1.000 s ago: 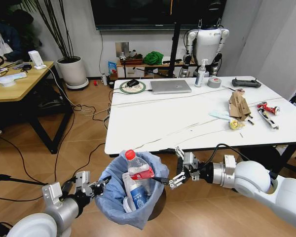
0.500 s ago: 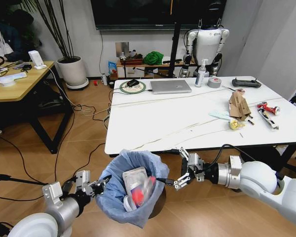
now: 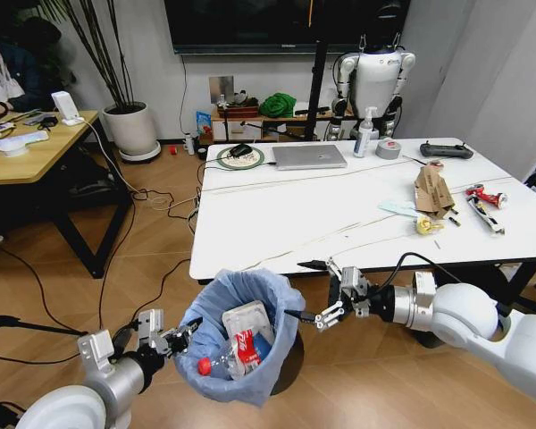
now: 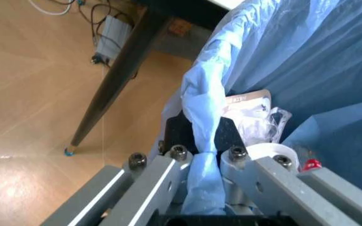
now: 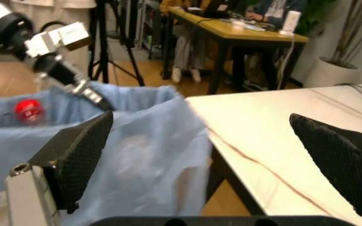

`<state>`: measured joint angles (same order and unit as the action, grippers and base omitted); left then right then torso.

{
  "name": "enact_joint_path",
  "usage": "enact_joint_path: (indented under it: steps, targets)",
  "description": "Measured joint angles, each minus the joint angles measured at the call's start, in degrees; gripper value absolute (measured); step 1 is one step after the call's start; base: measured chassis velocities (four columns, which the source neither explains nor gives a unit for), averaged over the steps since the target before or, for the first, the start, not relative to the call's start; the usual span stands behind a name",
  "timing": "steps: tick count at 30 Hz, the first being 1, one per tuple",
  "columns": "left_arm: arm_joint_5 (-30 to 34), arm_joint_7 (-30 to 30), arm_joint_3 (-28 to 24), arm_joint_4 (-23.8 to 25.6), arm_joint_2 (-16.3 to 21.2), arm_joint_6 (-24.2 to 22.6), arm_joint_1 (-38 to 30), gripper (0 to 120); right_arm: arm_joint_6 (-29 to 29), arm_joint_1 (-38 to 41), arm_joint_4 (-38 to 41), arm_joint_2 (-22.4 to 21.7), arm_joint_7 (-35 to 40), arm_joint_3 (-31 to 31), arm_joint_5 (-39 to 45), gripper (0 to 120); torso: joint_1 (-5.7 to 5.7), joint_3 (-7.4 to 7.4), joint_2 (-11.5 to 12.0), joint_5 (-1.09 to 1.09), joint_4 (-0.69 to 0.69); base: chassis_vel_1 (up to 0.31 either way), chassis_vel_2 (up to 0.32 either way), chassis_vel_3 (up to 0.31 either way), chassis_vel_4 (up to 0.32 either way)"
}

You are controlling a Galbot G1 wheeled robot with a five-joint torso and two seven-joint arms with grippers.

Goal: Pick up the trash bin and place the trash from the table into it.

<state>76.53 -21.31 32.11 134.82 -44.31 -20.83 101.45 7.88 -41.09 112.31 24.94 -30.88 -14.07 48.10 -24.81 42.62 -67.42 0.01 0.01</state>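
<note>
Bin: small round trash bin lined with crinkly light-blue plastic bag, held off the floor before the glossy white table.
Left gripper: clamped on the bag's rim.
Right gripper: jaws wide, empty, beside the bin's rim.
Contents: red-capped bottle, white packets.
Remaining: torn brown cardboard, far right on the table.

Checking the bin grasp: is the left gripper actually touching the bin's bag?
Touching. In the left wrist view the left gripper has its jaws closed on a bunched fold of the trash bin liner.
</note>
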Motion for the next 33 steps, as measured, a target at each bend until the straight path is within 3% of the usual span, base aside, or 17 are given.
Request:
enact_joint_path:
  steps: [9, 13, 14, 19, 26, 29, 33]
  targets:
    - [-0.2, -0.6, 0.2, -0.4, 0.7, 0.0, 1.2, 0, 0.0, -2.0, -5.3, 3.0, 1.5, 7.0, 3.4, 100, 0.0, 0.0, 0.0, -0.01, 0.01, 0.0, 0.0, 0.0, 0.0]
    - [-0.2, -0.7, 0.4, -0.7, 0.6, 0.1, 1.4, 0, 0.6, -8.6, -9.0, 5.6, 5.4, 16.6, 6.0, 100, 0.0, 0.0, 0.0, 0.0, 0.01, 0.0, 0.0, 0.0, 0.0]
    - [-0.2, -0.7, 0.4, -0.7, 0.6, 0.1, 1.4, 0, 0.6, -8.6, -9.0, 5.6, 5.4, 16.6, 6.0, 100, 0.0, 0.0, 0.0, 0.0, 0.01, 0.0, 0.0, 0.0, 0.0]
    - [-0.4, -0.6, 0.4, -1.1, 0.5, 0.1, 0.9, 0, 1.0, -18.9, -12.2, 8.6, 12.3, 31.9, 5.8, 100, 0.0, 0.0, 0.0, 0.01, 0.01, 0.0, 0.0, 0.0, 0.0]
    - [-1.5, -0.2, 0.1, -2.1, 0.1, 0.2, 0.3, 0, 2.1, -32.4, -12.6, 13.1, 12.4, 46.3, 4.0, 100, 0.0, 0.0, 0.0, 0.0, -0.01, 0.0, 0.0, 0.0, 0.0]
    - [-1.8, -0.1, 0.0, -2.2, -0.1, 0.2, 0.4, 0, 2.1, -34.8, -12.0, 14.7, 12.1, 48.8, 3.4, 100, 0.0, -0.01, 0.0, -0.01, -0.01, 0.0, 0.0, 0.0, 0.0]
    - [-3.2, 0.5, 0.0, -2.6, -1.4, 0.3, 0.8, 0, 2.6, -41.7, -10.3, 20.2, 10.0, 56.0, 0.8, 100, 0.0, -0.01, 0.0, 0.0, 0.0, 0.0, 0.0, 0.0, 0.0]
